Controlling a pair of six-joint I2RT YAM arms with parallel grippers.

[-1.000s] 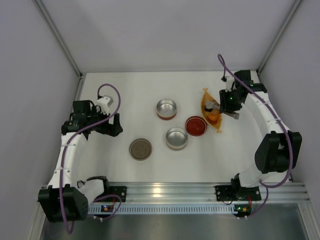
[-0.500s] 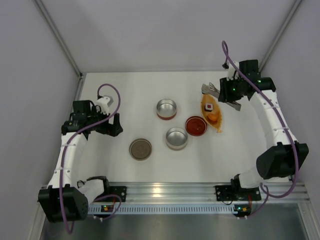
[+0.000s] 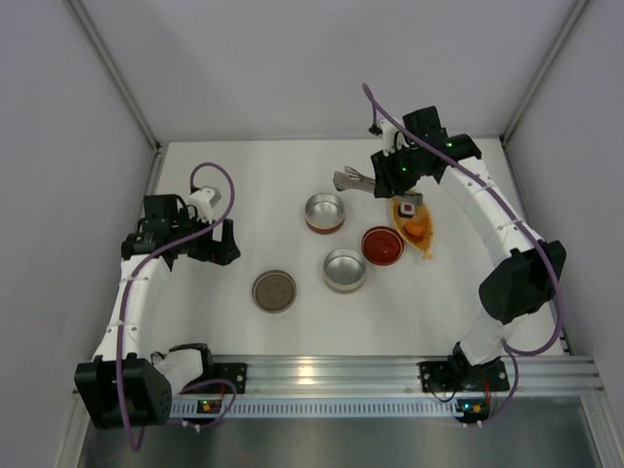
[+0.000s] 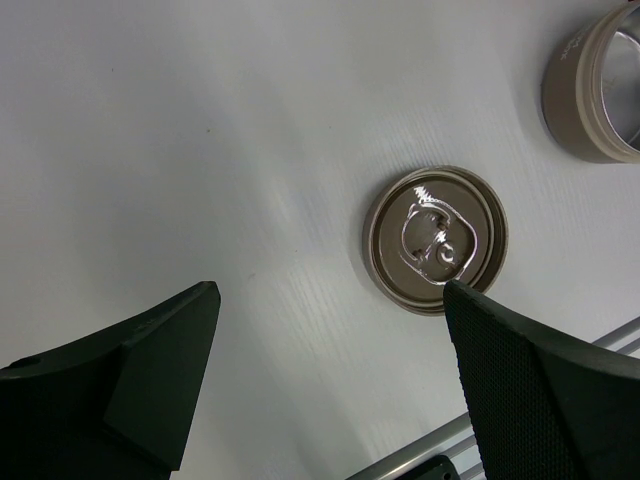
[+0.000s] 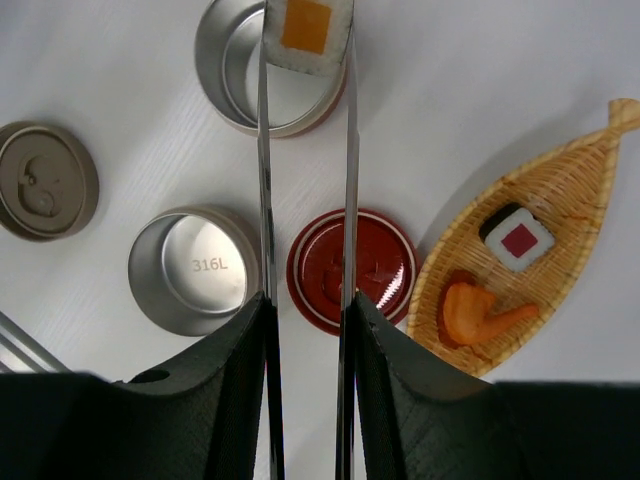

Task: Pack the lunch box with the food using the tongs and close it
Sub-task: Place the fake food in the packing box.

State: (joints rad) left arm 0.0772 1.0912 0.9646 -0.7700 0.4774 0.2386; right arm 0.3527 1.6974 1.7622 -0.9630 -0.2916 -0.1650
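Note:
My right gripper (image 3: 392, 174) (image 5: 305, 312) is shut on the silver tongs (image 3: 353, 181) (image 5: 263, 180). The tongs pinch a white food piece with an orange centre (image 5: 308, 28) at their tips, held above the far rim of the red-banded round tin (image 3: 325, 212) (image 5: 222, 62). The orange boat tray (image 3: 425, 244) (image 5: 575, 185) keeps a white block with a red top (image 3: 407, 209) (image 5: 517, 238) and an orange chunk (image 3: 416, 229) (image 5: 480, 312). My left gripper (image 3: 226, 244) (image 4: 328, 292) hangs open over bare table beside the grey lid (image 3: 274, 291) (image 4: 435, 240).
A second steel tin (image 3: 345, 269) (image 5: 190, 270) stands near the middle, with a red lid (image 3: 382, 245) (image 5: 385, 270) beside it. White walls enclose the table at the back and both sides. An aluminium rail (image 3: 322, 375) runs along the near edge.
My right arm has swung left from the boat tray toward the far tin, carrying the tongs with a food piece. The left arm has stayed still.

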